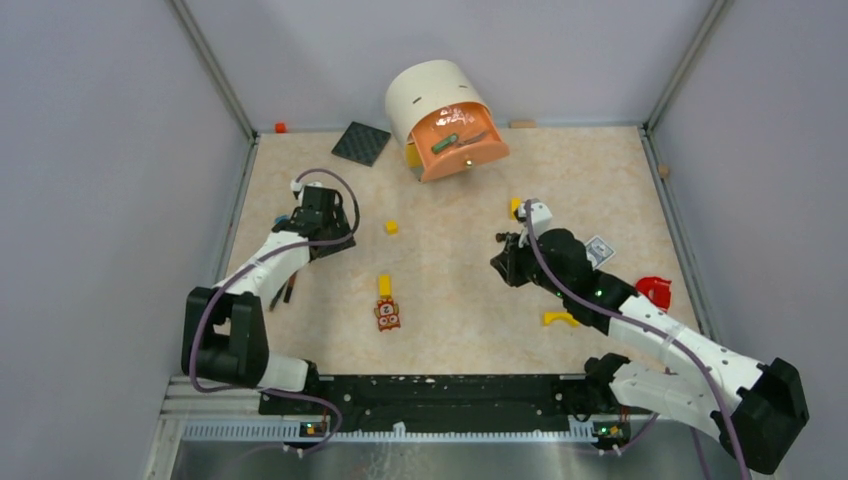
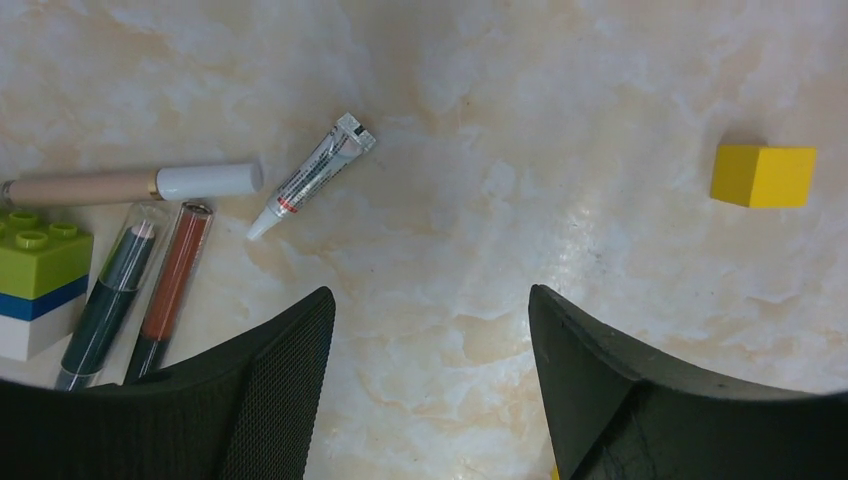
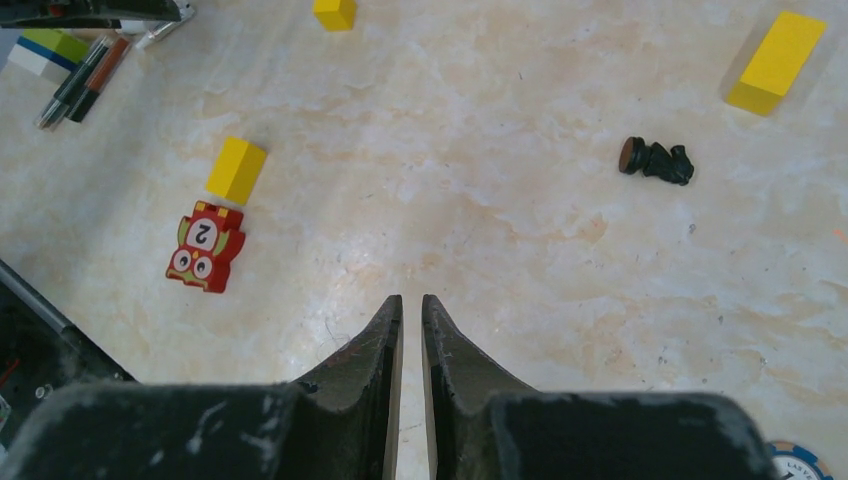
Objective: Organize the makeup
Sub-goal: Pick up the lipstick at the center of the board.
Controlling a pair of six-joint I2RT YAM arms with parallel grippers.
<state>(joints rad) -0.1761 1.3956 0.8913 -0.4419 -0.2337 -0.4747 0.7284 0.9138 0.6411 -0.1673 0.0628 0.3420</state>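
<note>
The left jaws gape empty over the marbled beige bench (image 2: 480,150) near a small white squeeze tube (image 2: 312,175); right jaws nearly shut, holding nothing.

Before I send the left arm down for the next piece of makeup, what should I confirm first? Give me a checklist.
1. Left end effector open, nothing held: ok.
2. Small white squeeze tube centred in its gap: not ok, it lies ahead and off to one side.
3. Tube clear of the beige stick with the white cap: ok.
4. Dark pencil and reddish-brown pencil separable for a single pick: cannot tell, they lie side by side.
5. Orange drawer of the cream round organiser open: ok.
6. Right end effector shut, empty, well away from these items: ok.
</note>
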